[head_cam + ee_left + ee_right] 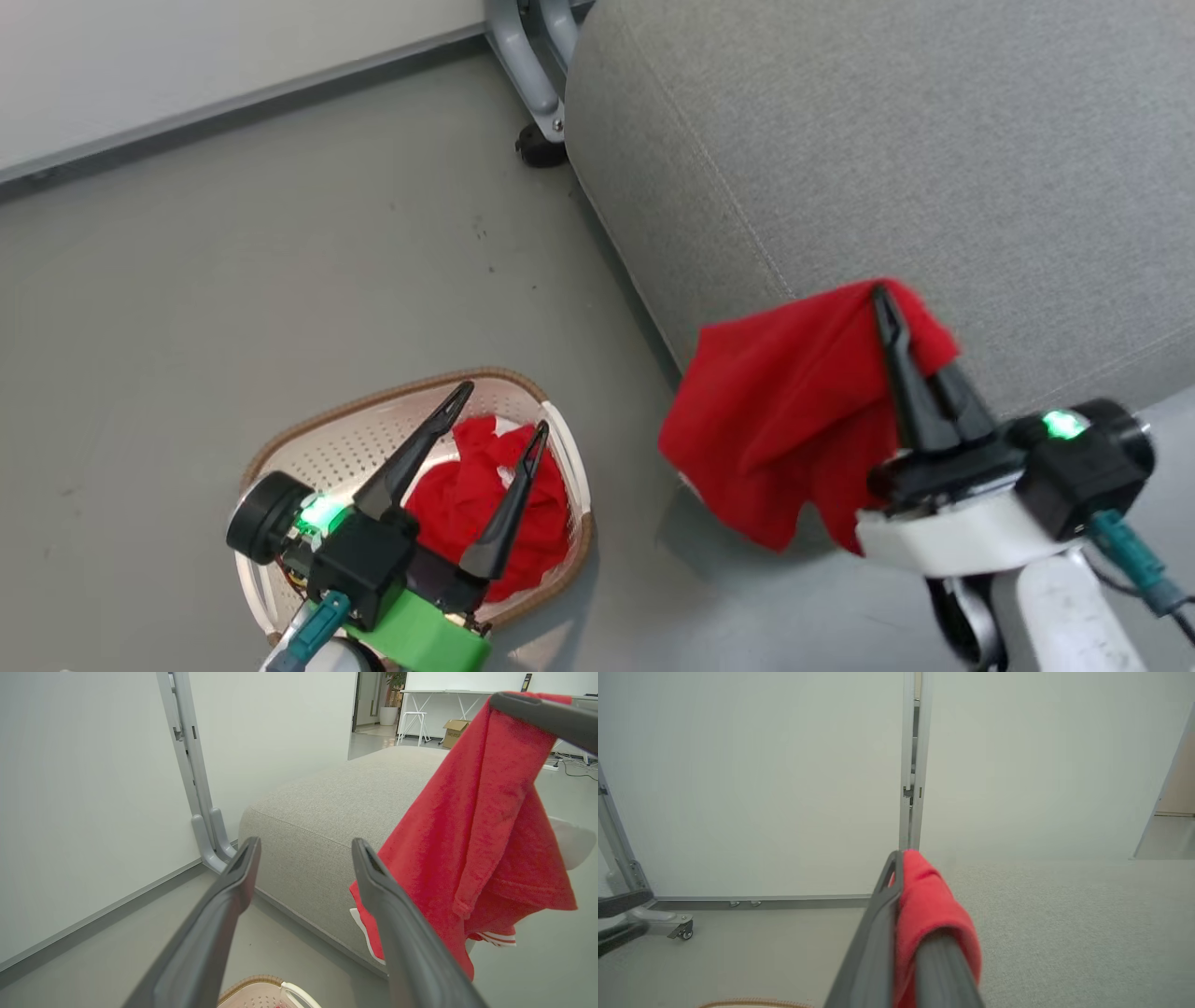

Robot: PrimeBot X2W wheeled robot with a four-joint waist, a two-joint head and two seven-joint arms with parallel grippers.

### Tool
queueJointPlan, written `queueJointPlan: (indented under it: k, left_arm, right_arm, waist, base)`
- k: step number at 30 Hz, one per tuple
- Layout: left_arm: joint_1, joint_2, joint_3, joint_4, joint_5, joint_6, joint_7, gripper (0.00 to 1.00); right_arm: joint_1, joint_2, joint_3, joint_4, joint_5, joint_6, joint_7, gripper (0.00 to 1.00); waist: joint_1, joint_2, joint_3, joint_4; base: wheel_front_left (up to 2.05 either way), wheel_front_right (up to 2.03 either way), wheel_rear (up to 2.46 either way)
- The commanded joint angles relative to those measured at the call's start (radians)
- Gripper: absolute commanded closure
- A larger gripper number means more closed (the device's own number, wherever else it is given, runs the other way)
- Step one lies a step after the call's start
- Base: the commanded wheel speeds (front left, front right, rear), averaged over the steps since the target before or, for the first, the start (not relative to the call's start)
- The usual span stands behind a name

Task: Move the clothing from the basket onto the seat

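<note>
Hanging from the tightly closed fingers of the right gripper (879, 299), one red garment (775, 429) is out of the basket (345, 448) and held in the air at the front edge of the grey seat (934, 140). Its pinched top overlaps the cushion's edge in the head view, while most of the cloth droops over the floor (280, 233) beside the seat. Whether it touches the upholstery cannot be told.

The task looks about a third done. No clothing lies on the seat yet; this piece needs carrying over the cushion and letting go. A second red garment (448, 513) lies crumpled in the basket on the floor, well apart from the seat. The left gripper (502, 409) hovers above it with its fingers spread wide and nothing between them.

The held garment's long axis runs roughly straight down from the pinch point, widening as it falls. In the left wrist view a white-striped cuff (497, 938) marks its lowest end. The bundle in the basket shows no clear long axis.
</note>
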Motion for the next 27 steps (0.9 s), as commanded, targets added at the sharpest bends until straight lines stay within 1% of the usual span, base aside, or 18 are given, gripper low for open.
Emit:
queueJointPlan:
  k: [1, 4, 7, 9, 11, 13, 16, 18, 20, 23, 25, 27]
  left_arm:
    - [-0.025, 0.015, -0.005, -0.003, 0.016, -0.012, 0.0, 0.0]
    - [-0.049, 0.023, -0.017, -0.001, 0.035, -0.032, 0.0, 0.0]
    - [-0.083, 0.021, -0.032, 0.003, 0.046, -0.051, 0.002, 0.0]
    - [-0.107, 0.021, -0.041, 0.004, 0.056, -0.065, 0.004, 0.0]
    - [-0.132, 0.019, -0.043, 0.002, 0.061, -0.077, 0.009, 0.0]
    - [-0.157, 0.026, -0.043, -0.003, 0.068, -0.086, 0.015, 0.0]
    - [-0.191, 0.038, -0.042, -0.009, 0.085, -0.092, 0.026, 0.0]
    - [-0.208, 0.041, -0.04, -0.014, 0.091, -0.095, 0.031, 0.0]
    - [-0.225, 0.04, -0.038, -0.02, 0.092, -0.098, 0.032, 0.0]
    - [-0.246, 0.04, -0.037, -0.025, 0.097, -0.101, 0.03, 0.0]
    - [-0.255, 0.037, -0.038, -0.023, 0.098, -0.103, 0.028, 0.0]
    - [-0.264, 0.036, -0.041, -0.017, 0.1, -0.103, 0.026, 0.0]
  right_arm:
    - [-0.049, -0.002, -0.03, -0.026, 0.004, 0.0, -0.004, 1.0]
    - [-0.147, -0.005, -0.113, -0.064, 0.005, 0.0, -0.004, 1.0]
    - [-0.269, -0.062, -0.193, -0.096, 0.018, 0.0, -0.004, 1.0]
    - [-0.359, -0.116, -0.242, -0.099, 0.042, 0.0, -0.004, 1.0]
    - [-0.461, -0.168, -0.304, -0.087, 0.097, 0.0, -0.004, 1.0]
    - [-0.576, -0.236, -0.362, -0.064, 0.145, 0.0, -0.004, 1.0]
    - [-0.732, -0.358, -0.408, 0.019, 0.174, 0.0, -0.004, 1.0]
    - [-0.823, -0.423, -0.434, 0.083, 0.178, 0.0, -0.004, 1.0]
    - [-0.89, -0.474, -0.46, 0.149, 0.171, 0.0, -0.004, 1.0]
    - [-0.932, -0.505, -0.487, 0.25, 0.15, 0.0, -0.004, 1.0]
    - [-0.914, -0.501, -0.499, 0.309, 0.134, 0.0, -0.004, 1.0]
    - [-0.876, -0.482, -0.518, 0.363, 0.122, 0.0, -0.003, 1.0]
  waist:
    - [0.0, 0.0, 0.08, 0.026]
    - [0.0, 0.0, 0.145, 0.056]
    - [0.0, 0.0, 0.214, 0.09]
    - [0.0, 0.0, 0.265, 0.114]
    - [0.0, 0.0, 0.319, 0.137]
    - [0.0, 0.0, 0.373, 0.154]
    - [0.0, 0.0, 0.448, 0.173]
    - [0.0, 0.0, 0.486, 0.185]
    - [0.0, 0.0, 0.518, 0.198]
    - [0.0, 0.0, 0.555, 0.211]
    - [0.0, 0.0, 0.569, 0.216]
    - [0.0, 0.0, 0.576, 0.219]
  base:
    - [0.0, 0.0, 0.0]
    - [0.0, 0.0, 0.0]
    - [0.0, 0.0, 0.0]
    - [0.0, 0.0, 0.0]
    - [0.0, 0.0, 0.0]
    - [0.0, 0.0, 0.0]
    - [0.0, 0.0, 0.0]
    - [0.0, 0.0, 0.0]
    - [0.0, 0.0, 0.0]
    - [0.0, 0.0, 0.0]
    - [0.0, 0.0, 0.0]
    - [0.0, 0.0, 0.0]
